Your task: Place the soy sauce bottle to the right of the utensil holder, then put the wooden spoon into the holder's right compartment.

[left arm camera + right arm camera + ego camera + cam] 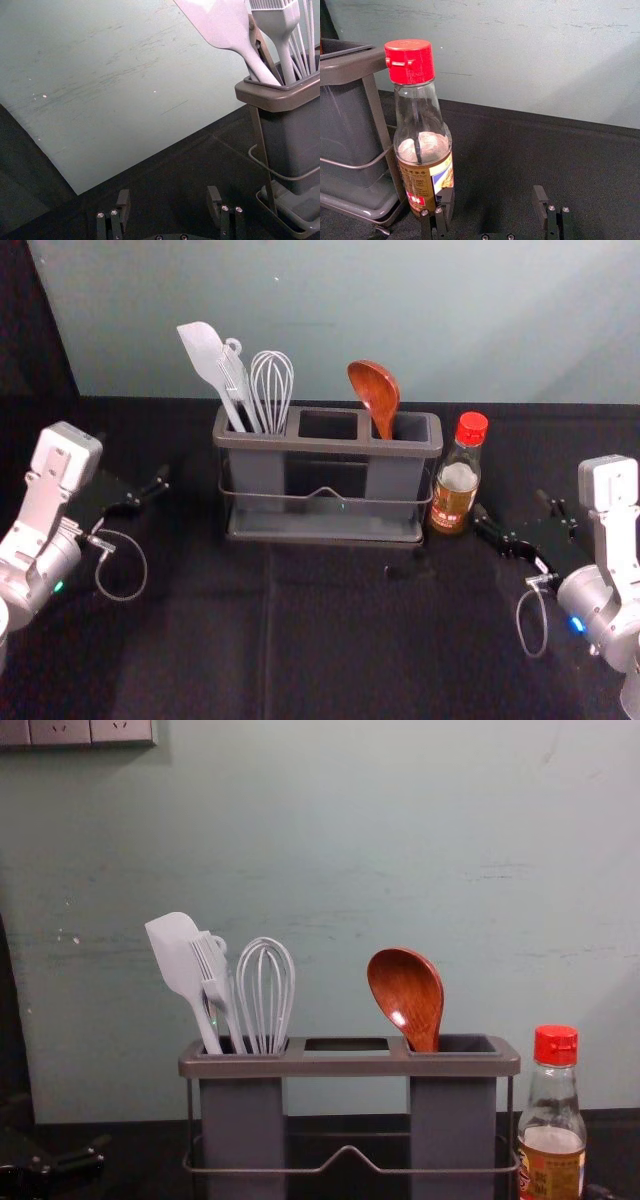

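The right gripper [512, 506] is low over the table, to the right of the utensil holder [328, 446], its fingers spread wide with nothing between them. Nearest it, between that gripper and the holder, the soy sauce bottle [455, 492] stands upright, red cap on top, just beside the holder's right end; whether the two touch, I cannot tell. The wooden spoon [406, 992] is in the holder's right compartment, bowl up, its head tipped toward the holder's middle. In the holder's left compartment stand a spatula [174, 954], a brush [212, 973] and a whisk [264, 988]. Out to the left of the holder is the left gripper [132, 460], also wide open and gripping nothing. The wall [330, 840] rises behind the holder.
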You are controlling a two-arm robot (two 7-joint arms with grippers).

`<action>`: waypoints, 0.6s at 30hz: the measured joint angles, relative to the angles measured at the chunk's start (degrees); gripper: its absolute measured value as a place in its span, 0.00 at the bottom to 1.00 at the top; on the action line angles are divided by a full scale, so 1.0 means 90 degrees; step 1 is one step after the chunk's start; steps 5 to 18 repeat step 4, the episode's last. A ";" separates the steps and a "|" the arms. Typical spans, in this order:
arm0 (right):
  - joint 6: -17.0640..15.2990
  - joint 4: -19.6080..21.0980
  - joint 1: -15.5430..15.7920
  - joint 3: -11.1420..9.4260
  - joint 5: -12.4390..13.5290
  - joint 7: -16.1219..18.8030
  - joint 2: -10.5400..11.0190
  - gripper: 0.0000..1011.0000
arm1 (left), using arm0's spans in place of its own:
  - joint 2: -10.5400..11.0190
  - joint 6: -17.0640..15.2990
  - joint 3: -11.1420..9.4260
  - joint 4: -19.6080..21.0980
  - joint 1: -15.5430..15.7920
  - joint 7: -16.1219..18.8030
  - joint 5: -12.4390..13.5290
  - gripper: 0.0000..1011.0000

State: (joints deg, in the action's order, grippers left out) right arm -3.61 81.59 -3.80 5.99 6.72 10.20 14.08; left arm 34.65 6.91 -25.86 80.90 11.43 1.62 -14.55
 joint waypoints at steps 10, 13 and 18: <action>0.0000 0.0000 0.0000 0.0000 0.0000 0.0000 0.0000 0.99 | 0.0000 0.0000 0.0000 0.0000 0.0000 0.0000 0.0000 0.99; 0.0000 0.0000 0.0000 0.0000 0.0000 0.0000 0.0000 0.99 | 0.0000 0.0000 0.0000 0.0000 0.0000 0.0000 0.0000 0.99; 0.0000 0.0000 0.0000 0.0000 0.0000 0.0000 0.0000 0.99 | 0.0000 0.0000 0.0000 0.0000 0.0000 0.0000 0.0000 0.99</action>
